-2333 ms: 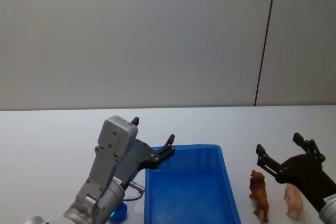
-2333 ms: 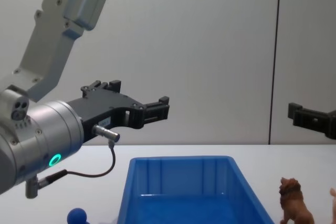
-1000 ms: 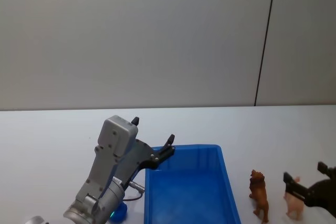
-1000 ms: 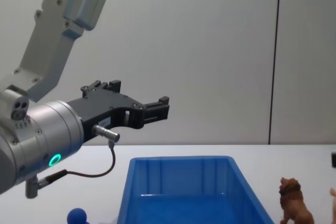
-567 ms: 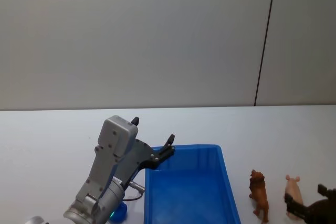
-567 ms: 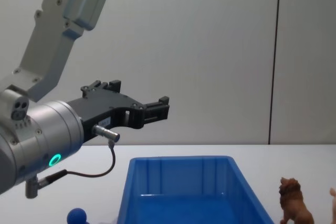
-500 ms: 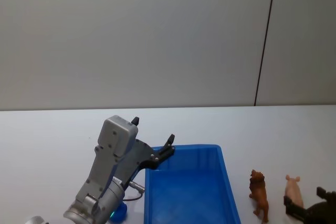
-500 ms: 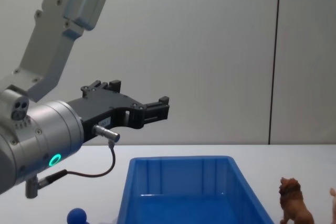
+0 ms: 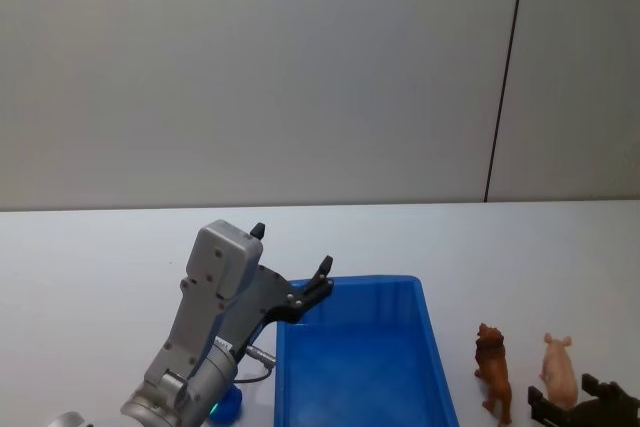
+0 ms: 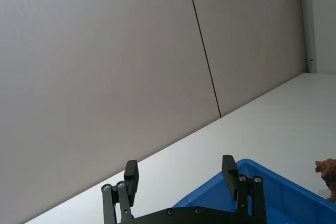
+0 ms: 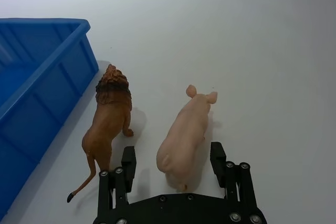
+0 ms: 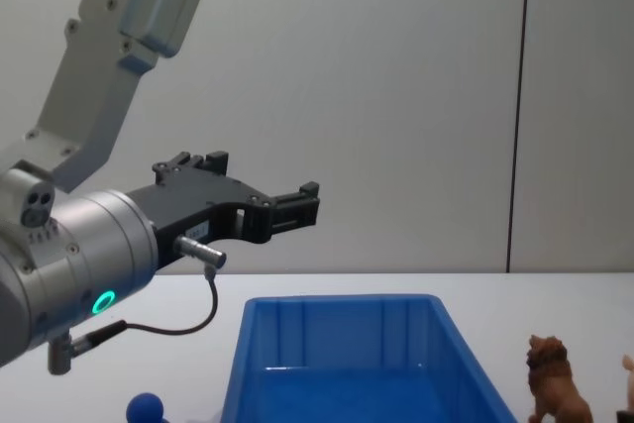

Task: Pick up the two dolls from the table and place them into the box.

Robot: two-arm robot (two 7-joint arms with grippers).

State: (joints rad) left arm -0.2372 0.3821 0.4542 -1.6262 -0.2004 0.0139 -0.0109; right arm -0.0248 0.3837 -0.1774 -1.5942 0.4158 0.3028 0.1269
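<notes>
Right gripper (image 11: 173, 153) has dropped back toward the near edge. Its fingers are spread and empty, straddling the rump of a pink pig (image 11: 186, 132). Lion (image 11: 109, 116): brown, darker mane, standing on white worktop (image 11: 273, 51) between pig and blue box (image 11: 58, 85). Long axis parallel to box's side wall, head pointing away from robot, tail nearest. Left gripper (image 9: 292, 247) hovers over box's far-left corner, fingers released. Dark-blue ball-topped figure (image 12: 147, 407) sits left of box.
</notes>
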